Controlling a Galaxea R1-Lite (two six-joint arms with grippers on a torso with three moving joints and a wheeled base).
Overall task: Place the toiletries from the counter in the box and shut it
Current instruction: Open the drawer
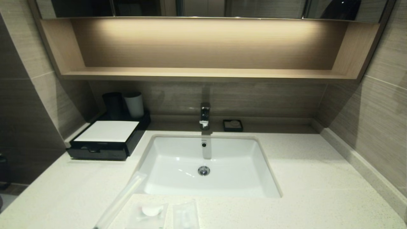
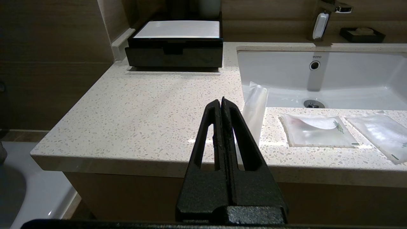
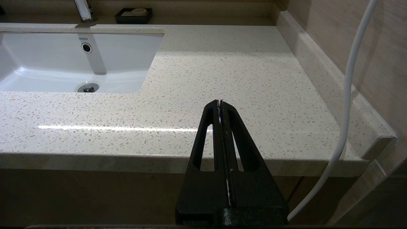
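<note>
1. Since all three toiletries lie on the tabletop (image 2: 136,111) and neither of my arms has reached over it, I judge the task to be at its very start, with nothing packed yet.
2. The long thin packet (image 2: 255,109) lies at the sink's (image 1: 178,178) near left corner, one end jutting over the basin rim; the squarish packet with the white disc (image 2: 318,130) sits just beside it on the front strip, and the small rectangular packet (image 2: 380,133) is next along.
3. The box (image 2: 174,47) stands at the back left of the tabletop, well apart from the packets, its front drawer looking pushed in or very nearly so.
4. My left gripper (image 2: 221,103) hangs off the front edge, jaws pressed together, holding and touching nothing.
5. My right gripper (image 3: 220,105) is likewise closed and empty, facing bare tabletop right of the sink.
6. Next, I judge, the drawer needs pulling out, and my left gripper, the nearer one, must part its jaws to pinch a thin, slippery packet lying flat.
</note>
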